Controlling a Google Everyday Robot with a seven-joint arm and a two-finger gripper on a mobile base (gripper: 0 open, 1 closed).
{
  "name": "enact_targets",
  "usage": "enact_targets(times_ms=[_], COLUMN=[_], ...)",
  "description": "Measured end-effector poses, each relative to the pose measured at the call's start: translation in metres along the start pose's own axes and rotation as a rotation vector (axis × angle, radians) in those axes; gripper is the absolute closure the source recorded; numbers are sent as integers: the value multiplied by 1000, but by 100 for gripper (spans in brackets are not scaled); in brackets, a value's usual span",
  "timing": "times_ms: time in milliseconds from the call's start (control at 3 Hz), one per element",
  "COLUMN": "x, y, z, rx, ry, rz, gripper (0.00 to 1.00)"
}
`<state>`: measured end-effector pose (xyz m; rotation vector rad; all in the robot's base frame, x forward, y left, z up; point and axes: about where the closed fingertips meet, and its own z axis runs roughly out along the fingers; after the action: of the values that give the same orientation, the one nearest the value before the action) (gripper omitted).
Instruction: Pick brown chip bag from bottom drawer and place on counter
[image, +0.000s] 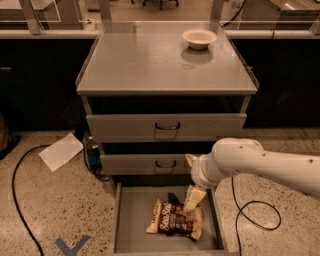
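Bottom drawer (132, 220) of a grey three-drawer cabinet, pulled fully out, with the brown chip bag (175, 220) lying flat on the drawer floor, right of the floor's middle and nearer the drawer's front lip than its back; the white "Sea Salt" lettering faces up. The pincer (193, 201) points down into the drawer and meets the bag's back right corner; it is spread wide. The pale arm (260, 162) enters above the drawer's right wall and crosses in front of the middle drawer (135, 164), which sits shut directly above the drawer's back, as does the top drawer (125, 127) above that. Bare floor lies between the bag and the drawer's left wall; a narrower strip separates the bag from the right wall, and the drawer is open overhead along its whole front half. The desk (150, 65), high above the drawer, has low raised side rims and carries a cream bowl (199, 38) near its back right corner, the remainder bare. A dark cable (255, 215) loops on the speckled floor just beyond the drawer's right wall.
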<state>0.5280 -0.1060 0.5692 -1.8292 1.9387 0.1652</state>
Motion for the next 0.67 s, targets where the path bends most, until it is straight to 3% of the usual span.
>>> enact_targets(times_ms=[333, 667], x=[32, 65], y=[21, 44], z=[67, 108], rx=[-61, -66], ry=[88, 158], rz=[22, 78], gripper=[0, 0])
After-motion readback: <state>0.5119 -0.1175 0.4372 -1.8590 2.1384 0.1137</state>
